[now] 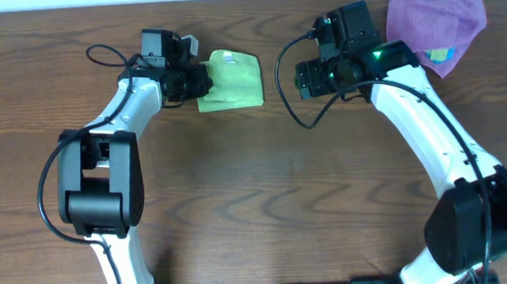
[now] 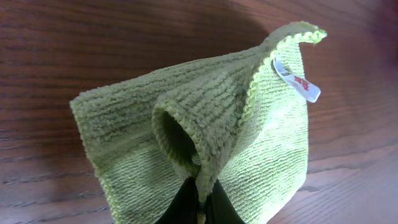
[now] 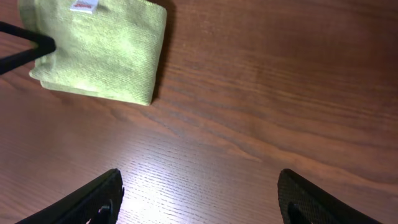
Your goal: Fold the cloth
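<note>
**A:** One cloth (image 1: 229,79) in play, and it lay folded on the table (image 1: 257,186), far side, left of centre.

**B:** One tag (image 2: 297,81) too, white, by its curled-up corner. The left gripper (image 2: 200,204) was clenched on a raised fold at the cloth's left edge. Both fingers (image 2: 181,211) pinched it, and a loop of fabric bulged above them.

**A:** And the right gripper (image 3: 199,196)?

**B:** Released, fingers spread wide over bare wood, to the cloth's right and apart from it.

**A:** Two grippers, then, one busy. Anything else out there?

**B:** One purple cloth (image 1: 433,17) in the far right corner, its top just inside the frame. A blue-and-yellow thing (image 1: 442,54) peeked from under it, and I couldn't make out what it was. From overhead the left fingers were hidden, and the tag's print was too small to read.
</note>
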